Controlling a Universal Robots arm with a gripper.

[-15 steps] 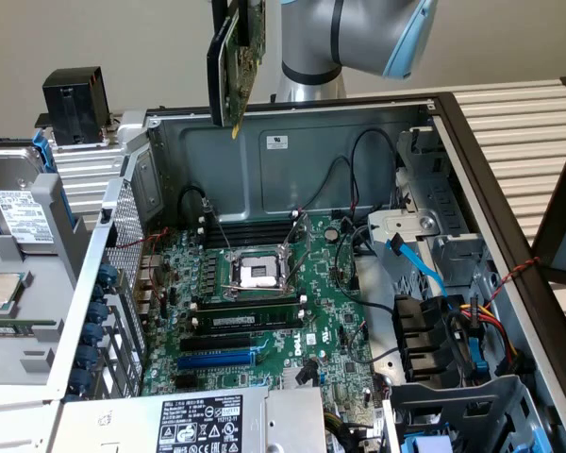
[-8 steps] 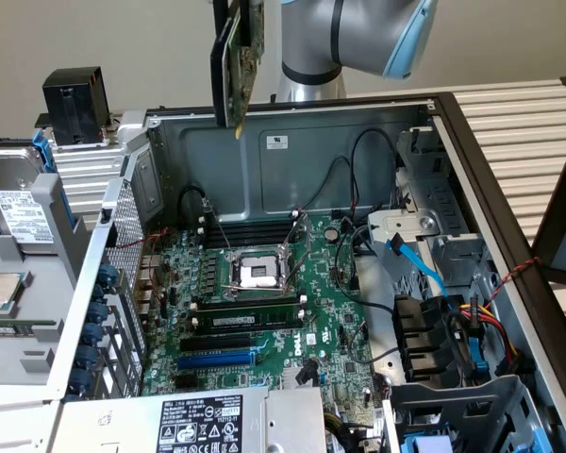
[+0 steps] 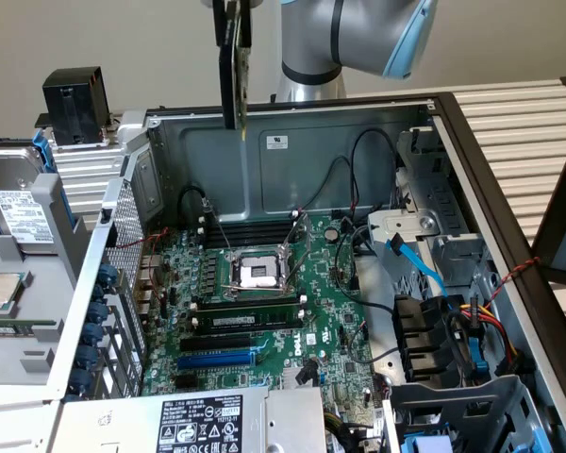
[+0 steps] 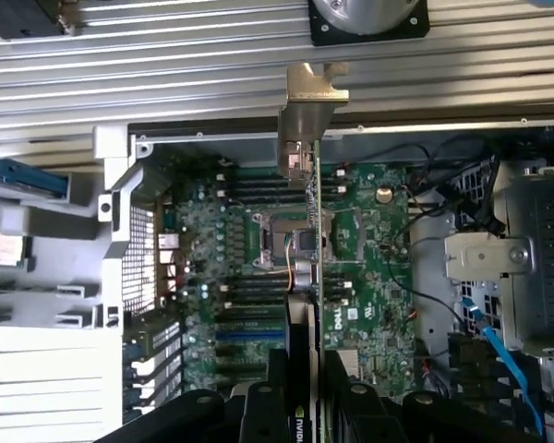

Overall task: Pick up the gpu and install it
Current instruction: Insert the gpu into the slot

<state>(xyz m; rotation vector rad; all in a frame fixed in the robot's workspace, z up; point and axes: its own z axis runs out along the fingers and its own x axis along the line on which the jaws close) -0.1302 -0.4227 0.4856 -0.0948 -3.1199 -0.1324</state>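
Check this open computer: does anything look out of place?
The graphics card hangs upright in the gripper above the case, not seated in any slot. The processor socket lies bare, with no cooler on it.

The arm (image 3: 311,71) is smooth silver-grey metal with thick rounded joints. One joint wears a pale blue cap (image 3: 410,33) and has a dark ring beside it. The end effector (image 4: 307,374) is matte black, built of chunky housings with rounded, knuckle-like edges.

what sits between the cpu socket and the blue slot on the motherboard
In the exterior view, two long dark memory sticks and then a black slot lie between the cpu socket and the blue slot.
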